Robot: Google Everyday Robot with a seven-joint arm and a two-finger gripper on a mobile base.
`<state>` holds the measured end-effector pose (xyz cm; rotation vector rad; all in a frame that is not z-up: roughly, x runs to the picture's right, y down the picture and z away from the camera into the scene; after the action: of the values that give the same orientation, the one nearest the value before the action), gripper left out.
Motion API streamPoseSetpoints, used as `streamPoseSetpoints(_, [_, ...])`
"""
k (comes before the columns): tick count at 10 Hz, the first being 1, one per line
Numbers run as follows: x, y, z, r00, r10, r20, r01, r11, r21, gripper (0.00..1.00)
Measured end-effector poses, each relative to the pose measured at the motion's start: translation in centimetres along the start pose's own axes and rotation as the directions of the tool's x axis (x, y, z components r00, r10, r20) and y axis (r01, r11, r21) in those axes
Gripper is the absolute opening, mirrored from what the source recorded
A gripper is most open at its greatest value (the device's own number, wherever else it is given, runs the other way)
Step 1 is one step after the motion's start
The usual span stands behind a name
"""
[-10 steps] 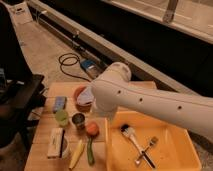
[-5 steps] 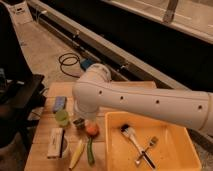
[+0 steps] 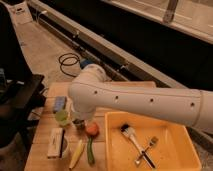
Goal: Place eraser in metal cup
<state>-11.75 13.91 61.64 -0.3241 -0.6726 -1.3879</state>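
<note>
We logged the yellow bin (image 3: 172, 137) holding a brush (image 3: 131, 136) and a fork (image 3: 148, 150). The metal cup (image 3: 78, 123) sat just beside the green cup (image 3: 61, 117); we could not see its contents. The eraser (image 3: 55, 142) lay flat on the table (image 3: 40, 136), outside the cup. The white arm (image 3: 140, 102) bent over the cups, with the gripper hidden beneath, jaws spread.
</note>
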Motion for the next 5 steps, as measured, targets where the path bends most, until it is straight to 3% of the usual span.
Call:
streamPoseSetpoints(2, [-0.7,-3.6,2.2,0.998,-0.06,0.03,0.06,0.998,-0.001,0.65])
streamPoseSetpoints(5, [-1.8,-6.2,5.0,0.99,-0.119,0.076,0.119,0.993,0.001,0.65])
